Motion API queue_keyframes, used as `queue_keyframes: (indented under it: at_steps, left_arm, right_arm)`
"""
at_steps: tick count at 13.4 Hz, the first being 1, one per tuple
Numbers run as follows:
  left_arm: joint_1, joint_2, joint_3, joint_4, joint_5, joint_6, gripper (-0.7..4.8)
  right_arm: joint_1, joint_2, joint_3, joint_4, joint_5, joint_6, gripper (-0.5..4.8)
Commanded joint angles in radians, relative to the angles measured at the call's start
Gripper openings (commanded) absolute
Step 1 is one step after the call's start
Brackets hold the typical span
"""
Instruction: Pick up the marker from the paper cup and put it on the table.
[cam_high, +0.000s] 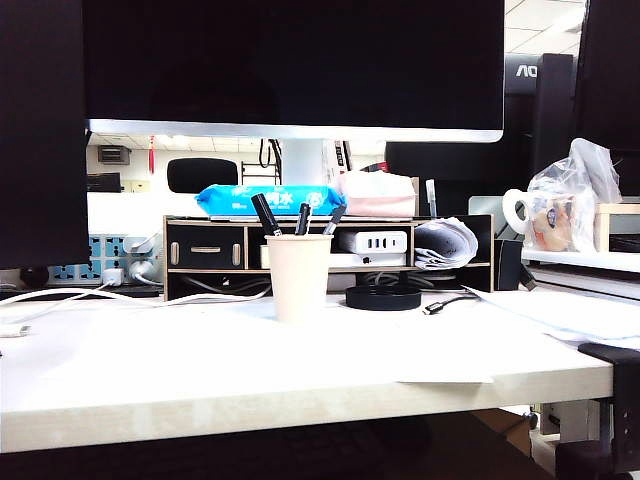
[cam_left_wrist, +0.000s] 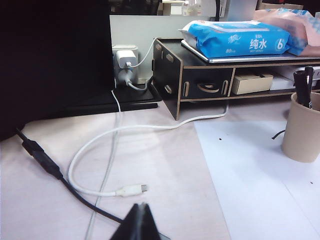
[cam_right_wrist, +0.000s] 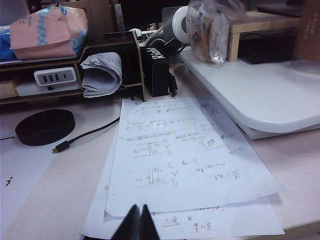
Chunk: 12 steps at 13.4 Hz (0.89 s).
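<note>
White desk (cam_high: 200, 375), pale wood front edge, office behind; big dark monitor (cam_high: 290, 60) above. Cup (cam_high: 299, 277) mid-desk, upright, holding marker (cam_high: 266, 214) and two other pens, tips leaning out. Behind cup: drawer shelf (cam_high: 205, 258) topped by blue wipes pack (cam_high: 270, 199). Black puck (cam_high: 383, 297) just beside cup, papers (cam_right_wrist: 185, 155) to the right, white cable (cam_left_wrist: 100, 160) to the left. Left fingers (cam_left_wrist: 141, 222) pressed together, empty, well above desk near cable. Right fingers (cam_right_wrist: 138, 223) likewise together, empty, over papers.

You see a matt beige paper cup (cam_high: 299, 277) on a smooth white desk (cam_high: 200, 370) edged in pale wood grain. The black marker (cam_high: 266, 214) looks like glossy plastic. Both black claws (cam_left_wrist: 139, 220) (cam_right_wrist: 138, 222) appear matt.
</note>
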Motion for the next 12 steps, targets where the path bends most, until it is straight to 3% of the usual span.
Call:
queue_keyframes:
  at_steps: [1, 4, 6, 7, 10, 12]
  left_arm:
    - [0.002, 0.0, 0.001, 0.023, 0.001, 0.005, -0.05]
    - [0.002, 0.0, 0.001, 0.023, 0.002, 0.003, -0.05]
    - [-0.002, 0.0, 0.001, 0.024, 0.036, -0.041, -0.04]
    - [-0.002, 0.0, 0.001, 0.052, 0.113, -0.469, -0.02]
    - [-0.003, 0.0, 0.022, 0.331, 0.172, -0.69, -0.02]
    - [-0.003, 0.005, 0.102, 0.294, 0.172, -0.677, -0.02]
  right_arm:
    - [0.002, 0.0, -0.004, 0.018, -0.002, -0.002, -0.01]
    - [0.002, 0.0, -0.004, 0.019, -0.002, 0.01, -0.01]
    - [0.002, 0.0, -0.004, 0.034, -0.003, 0.121, -0.01]
    - [0.003, 0.0, 0.016, 0.092, -0.163, 0.274, -0.01]
    - [0.003, 0.016, 0.12, 0.061, -0.196, 0.275, -0.02]
    - [0.003, 0.058, 0.177, 0.082, -0.197, 0.278, -0.02]
